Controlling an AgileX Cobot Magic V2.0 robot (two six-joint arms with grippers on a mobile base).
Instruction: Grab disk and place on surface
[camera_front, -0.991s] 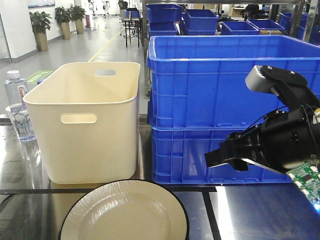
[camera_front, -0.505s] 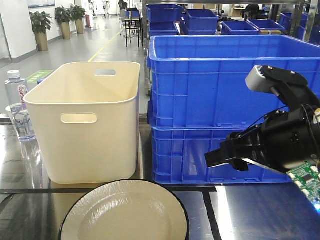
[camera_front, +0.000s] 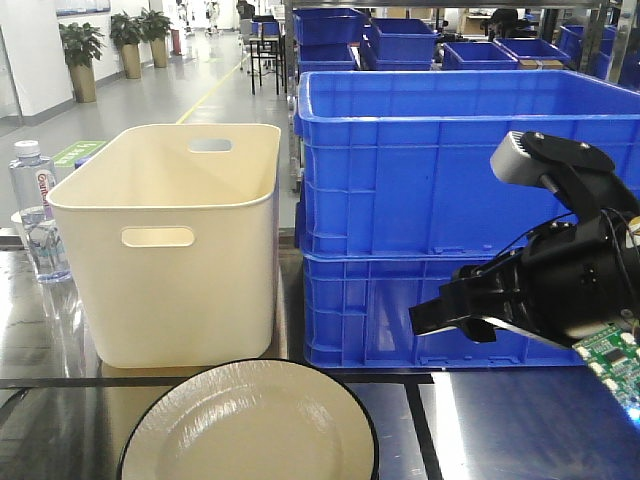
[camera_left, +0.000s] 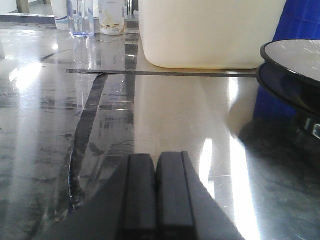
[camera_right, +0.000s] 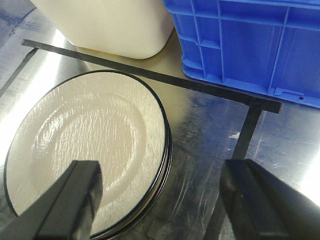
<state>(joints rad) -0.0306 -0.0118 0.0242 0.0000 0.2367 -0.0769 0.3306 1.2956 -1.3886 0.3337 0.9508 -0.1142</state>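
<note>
So in the front view nothing has really moved over the last second: your right tool (camera_front: 450, 315) hangs in the same spot in front of the blue crates (camera_front: 460, 210), above the bench (camera_front: 520, 430), fingers spread wide and holding nothing. The disk (camera_front: 250, 425) sits at the bottom edge of frame, just in front of the cream bin (camera_front: 170, 240), and it hasn't shifted either. The water bottle (camera_front: 35, 210) stands off to the left. To me that pause means the grab hasn't started yet, you're lined up above but not down on it.

Left wrist view: your left tool (camera_left: 156, 192) is clenched, both fingers pressed together with nothing between them, sitting low over the glossy bench (camera_left: 165, 115). You can catch the disk (camera_left: 295, 60) at the right edge, and it looks like it's resting on another dark-rimmed one underneath. That arm is well apart from it.

Right wrist view: your right tool (camera_right: 170, 200) is released, and the disk (camera_right: 85, 145) lies below and mostly left of the gap, with only its right rim between the fingers. There's a stacked edge showing on the right side, so I'd guess you need to take just the top one, then set it on the bare bench (camera_right: 210, 130) beside the black tape line (camera_right: 150, 75).
</note>
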